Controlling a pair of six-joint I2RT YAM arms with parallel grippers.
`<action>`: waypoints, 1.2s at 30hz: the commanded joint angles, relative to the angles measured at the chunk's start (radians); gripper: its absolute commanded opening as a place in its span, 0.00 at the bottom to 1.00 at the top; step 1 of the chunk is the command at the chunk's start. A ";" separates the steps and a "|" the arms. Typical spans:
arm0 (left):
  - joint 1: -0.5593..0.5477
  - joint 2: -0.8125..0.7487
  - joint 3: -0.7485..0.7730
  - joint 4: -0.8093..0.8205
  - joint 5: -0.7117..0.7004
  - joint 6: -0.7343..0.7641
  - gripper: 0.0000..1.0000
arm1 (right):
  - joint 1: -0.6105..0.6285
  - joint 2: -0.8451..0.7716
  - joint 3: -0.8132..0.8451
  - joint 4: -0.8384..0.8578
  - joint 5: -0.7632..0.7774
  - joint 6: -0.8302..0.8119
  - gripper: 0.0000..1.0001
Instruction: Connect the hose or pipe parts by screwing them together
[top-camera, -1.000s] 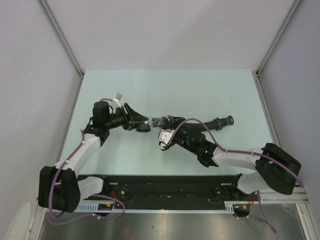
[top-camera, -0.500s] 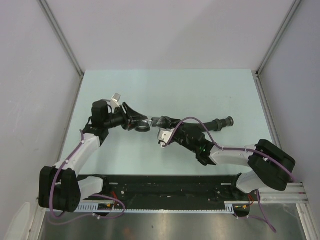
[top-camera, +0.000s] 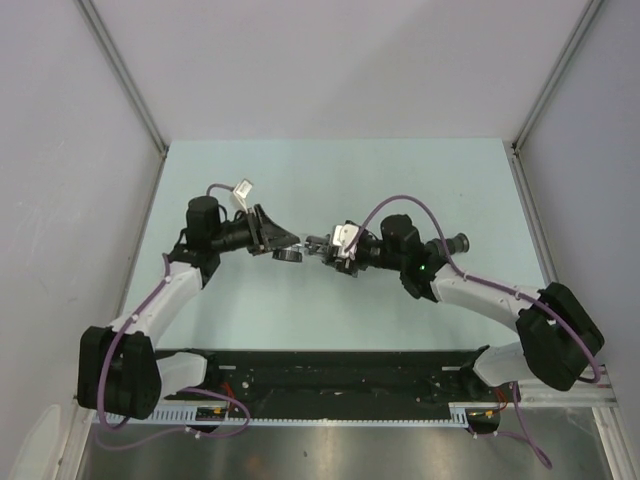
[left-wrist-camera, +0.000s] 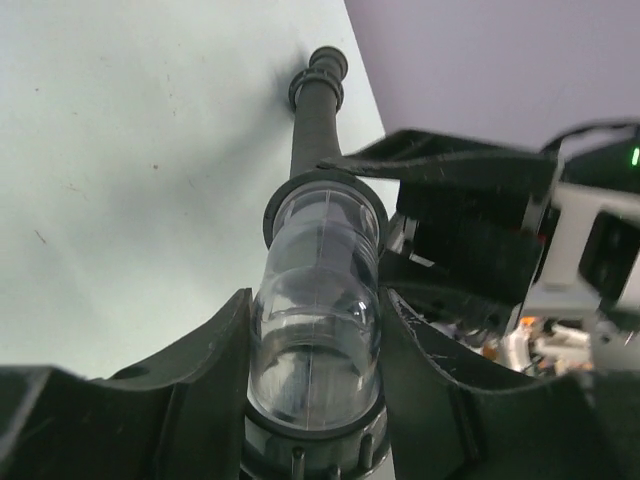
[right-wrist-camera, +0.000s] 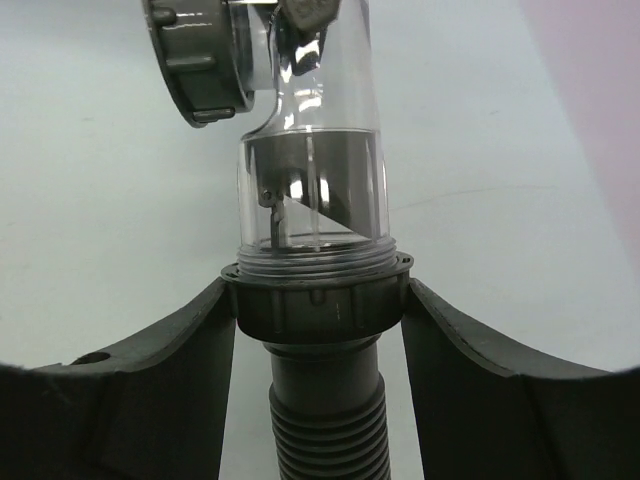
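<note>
Overhead camera looks down; close wrist cameras share the clear fitting (right-wrist-camera: 310, 180).

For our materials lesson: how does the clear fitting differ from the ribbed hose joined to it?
The clear fitting is see-through and smooth; the ribbed hose is dark and corrugated. The clear fitting is short and curved; the ribbed hose is long and nearly straight. Both are round tubes, meeting at the grey collar.

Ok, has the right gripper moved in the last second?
Yes. The right gripper has swung away from the black base rail, toward the table's far edge, and now lines up with the ribbed hose.
</note>
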 joint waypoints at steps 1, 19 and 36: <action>-0.060 -0.024 0.040 0.053 0.053 0.228 0.00 | -0.080 0.037 0.140 -0.182 -0.324 0.151 0.19; -0.206 -0.198 -0.054 0.148 -0.002 0.670 0.00 | -0.305 0.264 0.219 0.211 -0.950 0.868 0.15; -0.229 -0.231 -0.086 0.152 -0.185 0.621 0.00 | -0.391 0.426 0.208 1.206 -0.912 1.674 0.63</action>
